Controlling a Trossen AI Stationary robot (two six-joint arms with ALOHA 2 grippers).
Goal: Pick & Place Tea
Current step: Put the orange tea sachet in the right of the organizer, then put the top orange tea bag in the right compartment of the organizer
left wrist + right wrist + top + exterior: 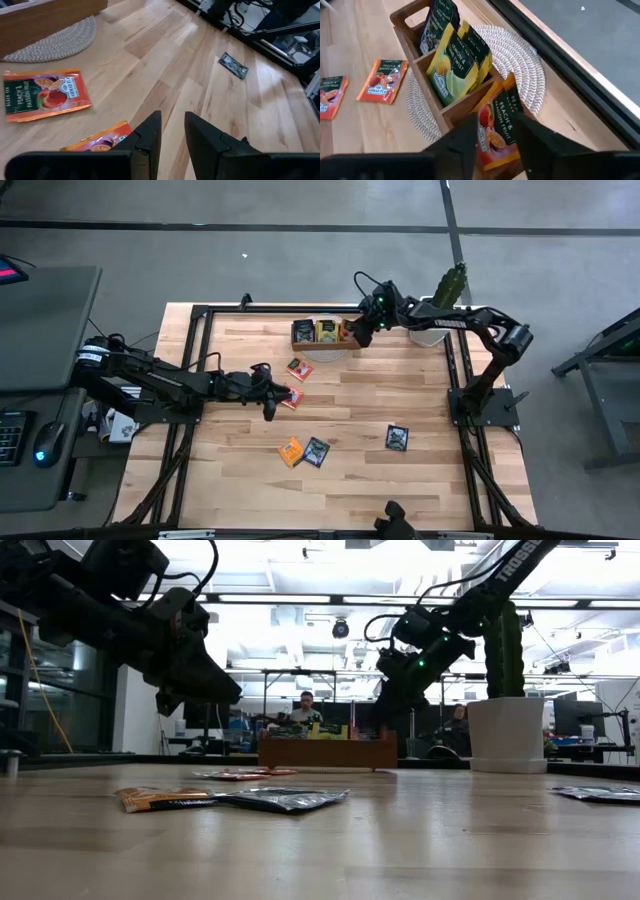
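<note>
your right gripper [492, 135] is over the right-hand compartment of the wooden tray [318, 332] at the far side of the table [420, 480], with an orange sachet [496, 127] standing between its fingers. the fingers look to be parting, and i can't tell whether they still pinch the foil, so treat the release as unfinished. let the sachet drop upright into that compartment, beside the yellow-green sachets [455, 62] in the middle one, then lift straight up so nothing gets dragged out.

your left gripper [172, 132] hangs low over the table left of centre, fingers a narrow gap apart and holding nothing, just beside an orange sachet near the tray [292, 397]. press down flat on it and pinch one edge. more sachets lie nearer you [303, 451] and to the right [397, 438].
</note>
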